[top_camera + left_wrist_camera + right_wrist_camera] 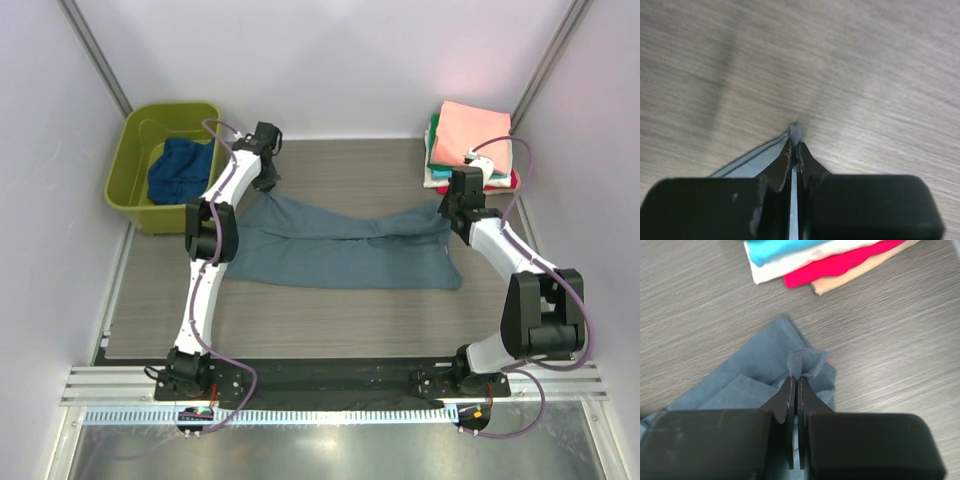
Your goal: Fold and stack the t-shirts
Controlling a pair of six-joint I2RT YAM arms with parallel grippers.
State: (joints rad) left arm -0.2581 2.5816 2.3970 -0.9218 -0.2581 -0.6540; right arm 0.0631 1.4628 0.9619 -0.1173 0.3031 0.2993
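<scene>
Pinching the dusty grey-blue t-shirt point(340, 250) at its 2 far corners

Spread loosely across the middle of the table point(300, 320), just near of the stack of folded t-shirts point(472, 135) at far right and right of the olive-green tub point(128, 185) with the dark navy t-shirt point(180, 170) at far left; clamped tight on a thin hem edge by the left gripper point(795, 136), and on a small bunched tuft by the right gripper point(798, 380). Probably light, limp and quick to sag or wrinkle between holds, not fragile; best taken at hems or corners with a full fold of cloth, since as thin a bite as the left one may slip under tension
</scene>
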